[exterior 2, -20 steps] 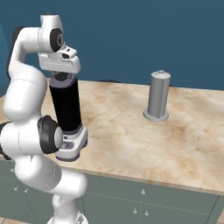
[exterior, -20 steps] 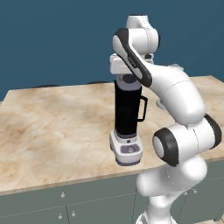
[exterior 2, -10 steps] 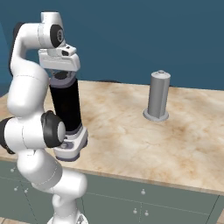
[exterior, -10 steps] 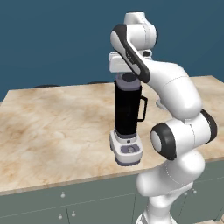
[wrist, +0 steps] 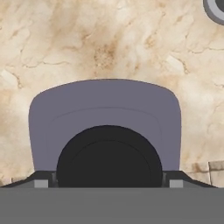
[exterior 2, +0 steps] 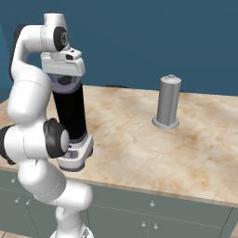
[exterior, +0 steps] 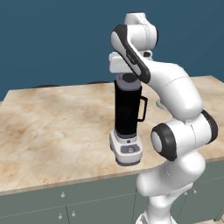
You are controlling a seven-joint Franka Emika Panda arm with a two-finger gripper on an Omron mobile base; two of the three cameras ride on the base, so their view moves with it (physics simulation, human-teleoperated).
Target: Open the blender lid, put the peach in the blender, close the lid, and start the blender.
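The blender (exterior: 127,114) stands near the counter's front edge, a tall black jar with a side handle on a white-grey base with buttons. The dark grey blender lid (exterior: 129,81) sits on the jar's top. My gripper (exterior: 128,76) comes straight down onto it from above. In the hand view the lid (wrist: 105,109) lies close below, and my gripper (wrist: 108,183) has one fingertip against each side of the black centre knob (wrist: 109,157). From the right base view, lid (exterior 2: 66,84) and gripper (exterior 2: 65,79) meet at the jar top. The peach is out of view.
A plain grey cylinder (exterior 2: 168,101) with a round foot stands on the marble counter (exterior 2: 139,139) to the blender's right; its foot (wrist: 216,9) shows in a corner of the hand view. Grey cabinet fronts (exterior: 65,205) run below the counter edge.
The arm's elbow and lower links have swung a little. The hand has stayed on top of the lid, and the blender has not moved.
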